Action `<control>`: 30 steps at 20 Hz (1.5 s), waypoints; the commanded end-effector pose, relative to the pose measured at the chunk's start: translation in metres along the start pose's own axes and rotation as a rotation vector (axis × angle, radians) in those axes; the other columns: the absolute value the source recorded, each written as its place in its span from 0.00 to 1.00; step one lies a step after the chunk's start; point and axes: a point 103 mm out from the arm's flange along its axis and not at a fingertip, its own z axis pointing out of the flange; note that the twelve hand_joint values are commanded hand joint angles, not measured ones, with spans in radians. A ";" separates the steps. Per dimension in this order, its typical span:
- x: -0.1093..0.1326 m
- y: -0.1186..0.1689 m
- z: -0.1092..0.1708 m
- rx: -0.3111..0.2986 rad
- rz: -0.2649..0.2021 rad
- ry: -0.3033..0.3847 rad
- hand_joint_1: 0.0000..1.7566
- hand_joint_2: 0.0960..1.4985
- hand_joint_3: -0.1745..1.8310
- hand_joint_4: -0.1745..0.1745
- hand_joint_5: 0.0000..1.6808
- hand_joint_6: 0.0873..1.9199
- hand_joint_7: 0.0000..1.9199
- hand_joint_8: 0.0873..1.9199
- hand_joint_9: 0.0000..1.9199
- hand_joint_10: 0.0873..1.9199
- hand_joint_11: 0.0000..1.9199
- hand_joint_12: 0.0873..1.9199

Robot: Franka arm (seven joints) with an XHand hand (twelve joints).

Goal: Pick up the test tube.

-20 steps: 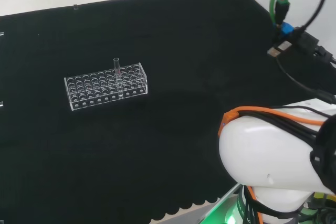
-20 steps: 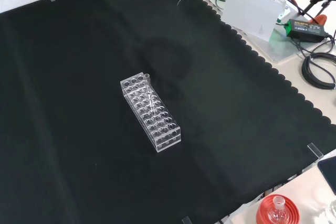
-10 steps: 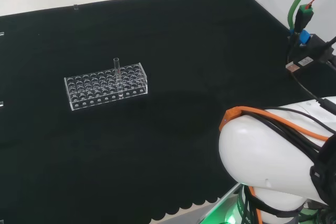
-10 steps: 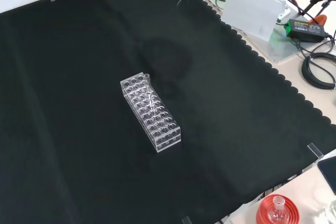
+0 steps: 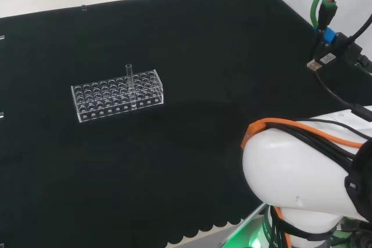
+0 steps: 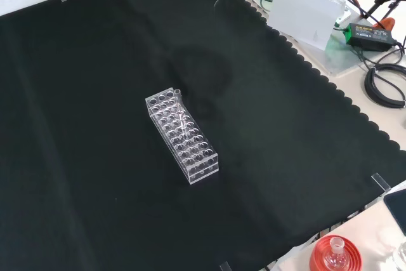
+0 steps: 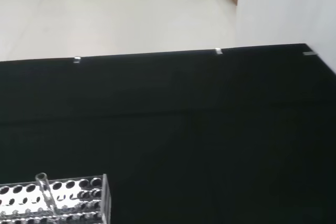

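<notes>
A clear test tube stands upright in a clear plastic rack on the black cloth, left of centre in the head view. From the front, the rack lies at the cloth's middle with the tube in one of its holes. The wrist view catches the tube and one end of the rack close by. The arm's white link stands at the head view's lower right, well away from the rack.
Cables and a connector hang at the head view's upper right. A red ribbed stand with a small flask sits off the cloth at the front view's lower right. A white card and black cables lie beyond the cloth's scalloped edge.
The cable connector at the head view's upper right has swung about. The rack and tube have stayed put.
</notes>
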 end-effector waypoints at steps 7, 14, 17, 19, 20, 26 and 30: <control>0.022 0.037 0.048 0.067 -0.051 0.176 0.40 0.51 0.23 0.44 0.12 0.00 0.07 0.38 0.05 0.47 0.00 0.72; 0.033 0.056 0.074 0.132 -0.075 0.241 0.43 0.50 0.25 0.41 0.14 0.00 0.10 0.39 0.07 0.46 0.00 0.74; 0.037 0.065 0.090 0.183 -0.077 0.311 0.44 0.50 0.25 0.41 0.15 0.00 0.11 0.39 0.08 0.46 0.00 0.75; 0.043 0.071 0.100 0.216 -0.087 0.323 0.45 0.50 0.25 0.41 0.16 0.00 0.12 0.39 0.08 0.46 0.00 0.75; 0.047 0.074 0.105 0.231 -0.093 0.325 0.45 0.50 0.25 0.41 0.16 0.00 0.12 0.39 0.08 0.46 0.00 0.75; 0.076 0.091 0.131 0.299 -0.145 0.300 0.45 0.49 0.26 0.41 0.16 0.00 0.12 0.39 0.08 0.46 0.00 0.75; 0.091 0.098 0.143 0.319 -0.167 0.292 0.45 0.49 0.26 0.41 0.17 0.00 0.12 0.39 0.08 0.46 0.00 0.75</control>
